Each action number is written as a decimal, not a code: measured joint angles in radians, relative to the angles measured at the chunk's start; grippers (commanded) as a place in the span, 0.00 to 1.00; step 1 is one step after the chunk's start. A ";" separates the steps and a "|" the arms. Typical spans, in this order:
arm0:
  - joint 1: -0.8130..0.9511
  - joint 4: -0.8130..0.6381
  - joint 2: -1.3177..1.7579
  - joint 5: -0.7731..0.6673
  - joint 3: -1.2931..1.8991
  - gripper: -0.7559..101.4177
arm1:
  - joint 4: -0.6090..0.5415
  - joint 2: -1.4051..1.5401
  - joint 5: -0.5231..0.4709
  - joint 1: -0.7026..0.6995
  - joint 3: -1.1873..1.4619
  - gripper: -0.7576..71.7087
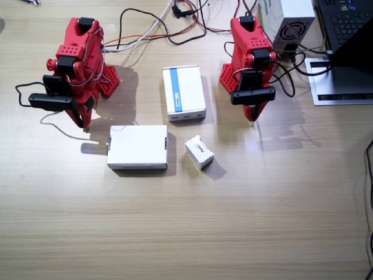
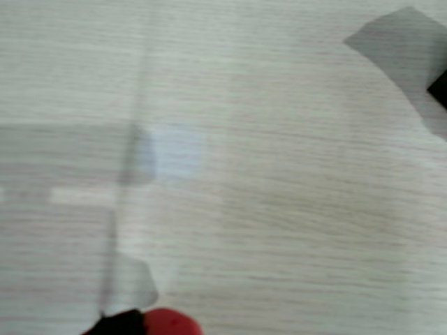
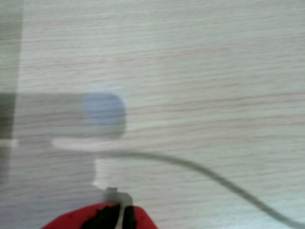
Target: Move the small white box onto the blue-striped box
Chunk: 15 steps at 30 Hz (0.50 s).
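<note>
Bright, even overhead light in fixed view; sharp overall. Soft shadows falling down-right of small white box (image 1: 199,151) and beside both arms on tabletop (image 1: 233,233). Both wrist views heavily blurred, washed out, pale bluish glare spot mid-frame, grey shadow patches.

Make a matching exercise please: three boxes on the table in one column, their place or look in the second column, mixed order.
1. small white box
2. blue-striped box
3. large plain white box

A. lies between the two arms' bases
B. flat, nearest the left arm
C. tilted, nearest the front edge, apart from the others

Pairs: 1-C, 2-A, 3-B
</note>
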 measured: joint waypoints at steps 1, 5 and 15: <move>0.000 0.000 0.000 0.000 0.000 0.01 | 0.000 0.000 0.023 0.000 0.000 0.01; -0.037 -0.123 -0.080 -0.017 0.005 0.01 | 0.000 0.000 0.054 -0.012 0.000 0.01; -0.035 -0.141 -0.098 -0.017 0.005 0.01 | -0.006 -0.002 0.204 -0.017 -0.023 0.01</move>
